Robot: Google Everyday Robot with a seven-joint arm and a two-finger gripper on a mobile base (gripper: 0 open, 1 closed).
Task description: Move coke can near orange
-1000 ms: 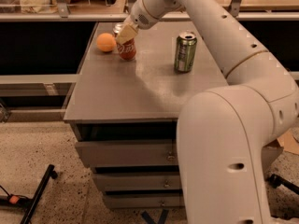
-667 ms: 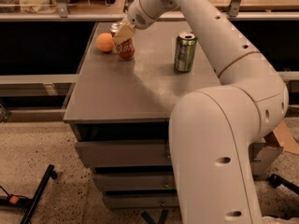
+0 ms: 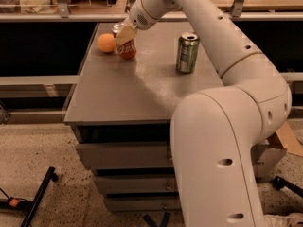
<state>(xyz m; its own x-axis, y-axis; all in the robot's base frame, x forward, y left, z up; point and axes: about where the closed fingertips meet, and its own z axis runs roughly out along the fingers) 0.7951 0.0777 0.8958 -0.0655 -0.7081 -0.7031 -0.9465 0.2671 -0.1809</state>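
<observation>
The red coke can [image 3: 127, 50] stands upright on the grey cabinet top [image 3: 142, 89], at its far left. The orange [image 3: 107, 43] lies just left of the can, almost touching it. My gripper [image 3: 124, 33] is at the top of the coke can and covers its upper part. The arm reaches in from the right over the cabinet top.
A green can [image 3: 187, 52] stands upright at the far right of the cabinet top. The cabinet has drawers [image 3: 123, 155] below. A shelf with a rail [image 3: 57, 17] runs behind it. A black stand leg [image 3: 38, 197] lies on the floor at the lower left.
The gripper, coke can and orange have stayed in place. The arm's lower body has shifted left in the view.
</observation>
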